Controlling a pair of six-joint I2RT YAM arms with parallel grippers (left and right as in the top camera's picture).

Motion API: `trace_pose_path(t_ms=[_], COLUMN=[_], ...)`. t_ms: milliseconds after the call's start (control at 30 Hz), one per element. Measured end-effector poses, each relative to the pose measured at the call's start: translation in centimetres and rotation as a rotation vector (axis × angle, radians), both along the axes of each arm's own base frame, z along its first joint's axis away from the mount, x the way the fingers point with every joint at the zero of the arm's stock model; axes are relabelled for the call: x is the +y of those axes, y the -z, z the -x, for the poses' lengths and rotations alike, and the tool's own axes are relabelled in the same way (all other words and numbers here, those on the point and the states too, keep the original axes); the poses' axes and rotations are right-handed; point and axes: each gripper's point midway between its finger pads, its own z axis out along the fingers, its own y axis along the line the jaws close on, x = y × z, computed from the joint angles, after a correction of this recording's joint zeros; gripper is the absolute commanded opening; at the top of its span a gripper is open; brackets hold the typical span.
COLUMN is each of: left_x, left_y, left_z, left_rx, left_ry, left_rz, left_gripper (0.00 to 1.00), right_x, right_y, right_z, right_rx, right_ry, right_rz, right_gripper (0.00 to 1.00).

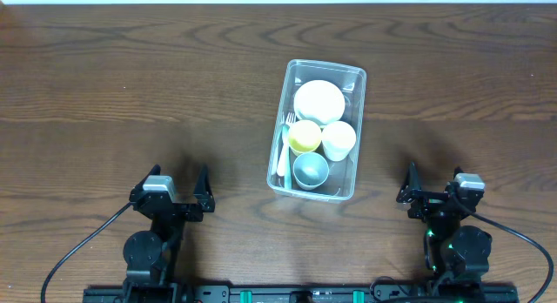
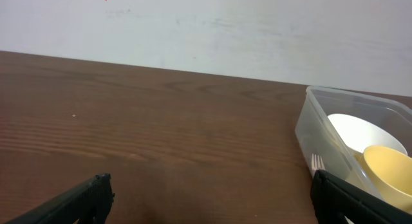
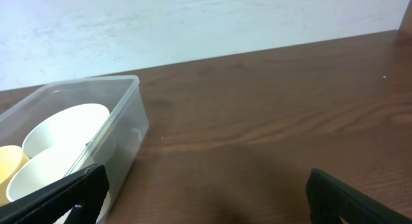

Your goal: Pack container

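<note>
The container (image 1: 331,67) sits on the desk (image 1: 130,77), right of centre. It holds a white bowl (image 1: 318,101) at its far end, a yellow cup (image 1: 305,136), a white cup (image 1: 338,139), a blue cup (image 1: 311,170) and a fork (image 1: 283,151) along its left wall. The left hand (image 1: 174,183) and right hand (image 1: 433,183) are at the near edge, both spread wide and empty, well apart from the container.

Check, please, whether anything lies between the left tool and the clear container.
Nothing visible does: only bare table lies between the open left tool and the container, which sits ahead and to its right.
</note>
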Motion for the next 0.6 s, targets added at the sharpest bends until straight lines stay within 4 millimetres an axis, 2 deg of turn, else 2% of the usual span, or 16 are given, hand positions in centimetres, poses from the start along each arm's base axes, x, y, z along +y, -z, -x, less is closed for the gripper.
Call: trace_pose_path(t_ms=[200,600], left_x=[0.0,-0.01], left_y=[0.0,-0.01], left_z=[0.0,0.0], left_rx=[0.0,0.0], left_ry=[0.0,0.0], left_rz=[0.0,0.0], left_gripper=[0.98,0.98], right_x=[0.06,0.17], right_y=[-1.03,-1.06], right_z=[0.17,0.18], right_rx=[-0.046,-0.047], right_ry=[-0.005,-0.011], right_rz=[0.005,0.004], right_gripper=[0.99,0.99])
